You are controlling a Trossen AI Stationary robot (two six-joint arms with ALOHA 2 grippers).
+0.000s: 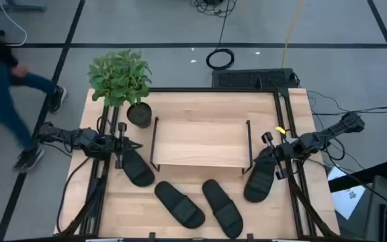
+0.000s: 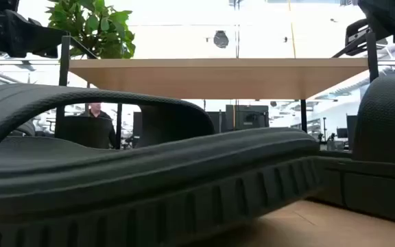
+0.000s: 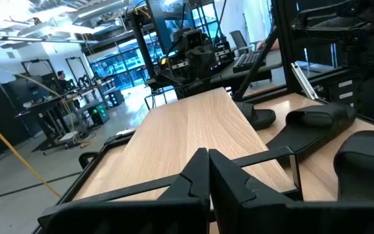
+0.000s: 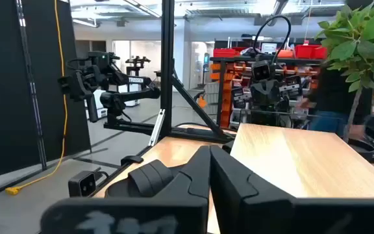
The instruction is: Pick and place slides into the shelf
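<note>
Shelf [image 1: 200,144] sits mid-worktop [image 1: 180,107], top board bare. Four black slides all on the worktop: one [image 1: 135,166] just L of the shelf below the left claw [image 1: 134,145], one [image 1: 259,176] just R of it below the right claw [image 1: 266,152], two [image 1: 179,204] [image 1: 222,207] side by side in front. Both claws pressed together, pinching nothing. Potted plant [image 1: 119,77] at shelf's back-left corner. Person [image 1: 5,87] walking on floor, L of worktop.

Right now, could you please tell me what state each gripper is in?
Left gripper: closed, holding nothing, beside the shelf.
Right gripper: closed, holding nothing, at the shelf's other end.
</note>
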